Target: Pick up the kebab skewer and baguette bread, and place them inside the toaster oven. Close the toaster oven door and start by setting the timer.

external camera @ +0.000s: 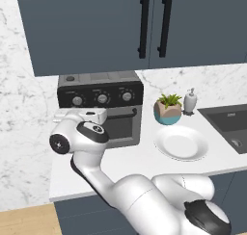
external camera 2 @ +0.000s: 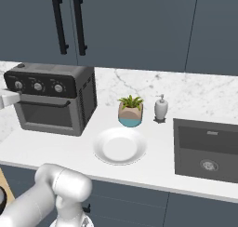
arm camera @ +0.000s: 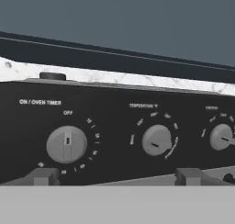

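Left base view: the toaster oven (external camera: pixel 100 109) stands at the back of the white worktop (external camera: pixel 130 164), under the dark wall cabinets (external camera: pixel 130 27). The toaster oven door (external camera: pixel 119 125) is shut, its black bar handle running along the top of the glass. To the right of the toaster oven sit a small potted plant (external camera: pixel 168 109) and, just beyond it, a soap dispenser (external camera: pixel 190 100). A white plate (external camera: pixel 181 143) lies on the worktop in front of the plant, apart from the toaster oven. Further right is the dark sink (external camera: pixel 229 123). The arm's elbow and white hand stand directly in front of the toaster oven's left half, covering part of the door; the gripper (external camera: pixel 60 115) reaches toward the left end of the knob panel, and its fingers cannot be made out here.

Right base view: the toaster oven (external camera 2: pixel 51 103) is at the left, door closed, three knobs on its black panel. The plant (external camera 2: pixel 130 110), dispenser (external camera 2: pixel 161 108), plate (external camera 2: pixel 119 145) and sink (external camera 2: pixel 207 149) follow to its right. The white hand enters at the left edge, level with the knob panel.

Hand view: the camera faces the toaster oven's panel close up. The timer knob (arm camera: pixel 67 144), labelled ON / OVEN TIMER, points at OFF. To its right are the temperature knob (arm camera: pixel 156 140) and a third knob (arm camera: pixel 221 137). The two fingertips (arm camera: pixel 44 176) of the gripper (arm camera: pixel 117 177) stand wide apart below the knobs, holding nothing; whether they touch the panel I cannot tell.
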{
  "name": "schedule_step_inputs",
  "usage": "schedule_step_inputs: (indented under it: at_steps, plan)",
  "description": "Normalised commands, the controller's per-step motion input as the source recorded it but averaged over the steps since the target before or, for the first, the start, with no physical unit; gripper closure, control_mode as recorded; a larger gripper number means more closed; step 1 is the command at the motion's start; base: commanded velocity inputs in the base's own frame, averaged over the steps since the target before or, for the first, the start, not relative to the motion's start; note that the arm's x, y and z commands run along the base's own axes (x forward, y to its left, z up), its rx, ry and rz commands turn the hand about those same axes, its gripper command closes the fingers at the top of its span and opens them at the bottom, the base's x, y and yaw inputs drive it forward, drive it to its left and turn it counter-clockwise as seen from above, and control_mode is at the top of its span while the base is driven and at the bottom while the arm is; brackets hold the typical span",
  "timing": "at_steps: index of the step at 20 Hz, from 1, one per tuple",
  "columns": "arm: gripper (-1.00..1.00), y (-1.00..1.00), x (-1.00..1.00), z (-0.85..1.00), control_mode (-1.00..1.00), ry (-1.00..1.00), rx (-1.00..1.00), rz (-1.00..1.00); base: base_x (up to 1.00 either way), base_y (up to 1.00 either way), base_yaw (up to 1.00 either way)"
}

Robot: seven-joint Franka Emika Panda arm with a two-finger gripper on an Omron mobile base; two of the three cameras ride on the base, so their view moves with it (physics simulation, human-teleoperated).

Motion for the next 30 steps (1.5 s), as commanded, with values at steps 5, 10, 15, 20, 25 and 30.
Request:
schedule_step_inputs:
  at_steps: [5,10,15,20,25,30]
  plan:
    - [-1.0,0.04,0.0,0.0,-1.0,-0.03,0.06,0.05,0.0,0.0,0.0]
    - [-1.0,0.19,0.0,0.0,-1.0,-0.03,0.0,0.0,0.0,0.0,0.0]
    - [-1.0,0.26,0.0,0.0,-1.0,0.0,0.0,0.02,0.0,0.0,0.0]
    - [-1.0,0.16,0.0,0.0,-1.0,0.0,0.03,0.07,0.0,0.0,0.0]
    - [-1.0,0.01,0.0,0.0,-1.0,0.0,0.03,0.08,0.0,0.0,0.0]
    - [-1.0,0.0,0.07,0.0,-1.0,0.0,0.01,0.02,0.0,0.0,0.0]
